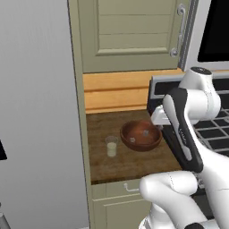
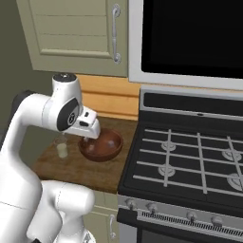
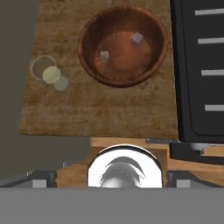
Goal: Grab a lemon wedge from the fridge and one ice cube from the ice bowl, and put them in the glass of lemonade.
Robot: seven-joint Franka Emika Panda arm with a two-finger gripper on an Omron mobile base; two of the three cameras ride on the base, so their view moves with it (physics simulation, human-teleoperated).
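On the wooden table (image 1: 134,165) between fridge (image 1: 40,112) and stove (image 2: 190,161), the ice bowl (image 3: 123,46) holds two ice cubes (image 3: 137,38), well apart. The glass of lemonade (image 3: 49,73) stands just beside it, on the fridge side. The tool (image 2: 86,138) hangs at the near side of the bowl; the cubes lie ahead of it. Whether its jaws are apart or together cannot be told. No lemon wedge noted.

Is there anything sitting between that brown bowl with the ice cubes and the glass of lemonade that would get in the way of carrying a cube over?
Nothing visible does. The ice bowl and the glass of lemonade stand side by side on the wooden counter, with only bare wood between them. Two ice cubes lie loose in the bowl.
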